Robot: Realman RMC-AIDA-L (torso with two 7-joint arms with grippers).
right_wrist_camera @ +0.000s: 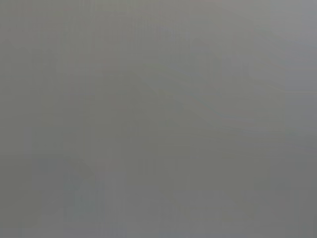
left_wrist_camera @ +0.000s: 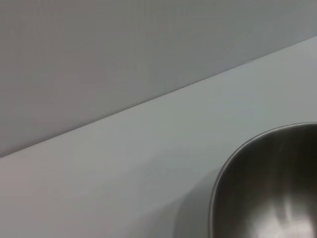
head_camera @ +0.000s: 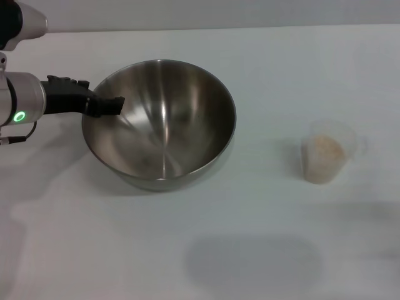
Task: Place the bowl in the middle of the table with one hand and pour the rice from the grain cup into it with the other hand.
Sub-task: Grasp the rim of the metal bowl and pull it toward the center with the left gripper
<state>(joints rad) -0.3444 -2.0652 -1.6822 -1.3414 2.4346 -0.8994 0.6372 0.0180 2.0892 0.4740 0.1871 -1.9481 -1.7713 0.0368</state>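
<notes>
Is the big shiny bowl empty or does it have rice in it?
Empty. The bowl shows only bare shiny metal inside. The rice sits in the upright grain cup beside it.

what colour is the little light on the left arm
Green: a small glowing ring on the silver wrist section just behind the left gripper, seen best in the head view.

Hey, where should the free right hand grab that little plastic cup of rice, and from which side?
Probably grip the grain cup around its mid wall, coming from the robot's right, the open side away from the bowl. It stands upright with rice inside, so a level side grasp keeps it from spilling. The left gripper is at the bowl's rim; the right gripper is not in view.
</notes>
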